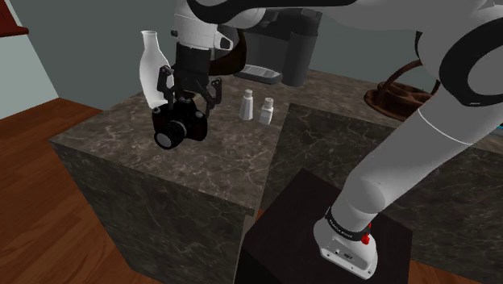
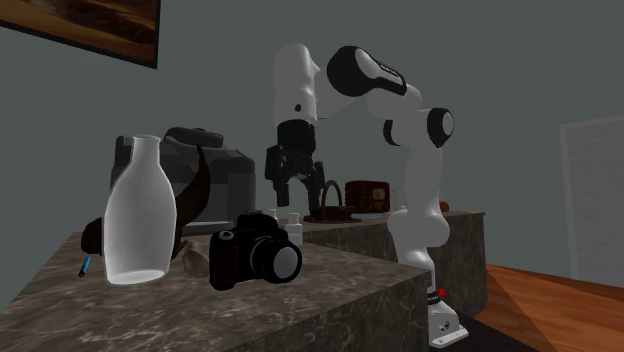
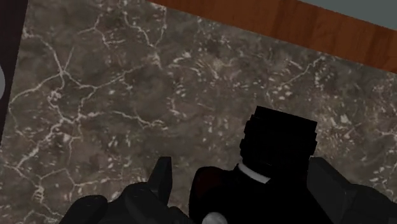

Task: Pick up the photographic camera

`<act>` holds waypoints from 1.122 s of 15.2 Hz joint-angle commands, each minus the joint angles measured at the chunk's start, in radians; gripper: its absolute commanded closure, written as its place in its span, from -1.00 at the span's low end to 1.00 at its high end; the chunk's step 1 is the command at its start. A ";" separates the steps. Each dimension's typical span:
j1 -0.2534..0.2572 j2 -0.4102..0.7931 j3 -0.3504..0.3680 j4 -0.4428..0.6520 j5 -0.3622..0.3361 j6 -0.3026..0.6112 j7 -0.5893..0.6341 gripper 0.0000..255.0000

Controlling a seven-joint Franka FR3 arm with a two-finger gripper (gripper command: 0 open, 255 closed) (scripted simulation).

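Jaws apart above black camera (image 1: pixel 182 123) (stubby ribbed lens (image 1: pixel 168 139)), sitting on dark marbled counter (image 1: pixel 230 153)

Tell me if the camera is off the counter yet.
No, the camera sits flat on the dark marbled counter.

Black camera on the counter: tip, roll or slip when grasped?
Probably rigid: the camera looks boxy. Its protruding lens may make it front-heavy, pitching forward in the claw. It sits flat on the counter, so rolling seems unlikely.
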 commanded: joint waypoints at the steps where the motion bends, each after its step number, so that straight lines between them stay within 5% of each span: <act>1: -0.011 0.086 0.029 0.082 -0.044 0.018 0.113 -1.00; 4: -0.009 0.170 0.047 0.166 -0.097 0.028 0.221 -1.00; 13: -0.006 0.171 0.048 0.065 -0.092 0.128 0.206 -1.00; 14: -0.006 0.171 0.048 0.064 -0.092 0.130 0.206 1.00; 17: -0.006 0.173 0.048 0.065 -0.093 0.129 0.207 1.00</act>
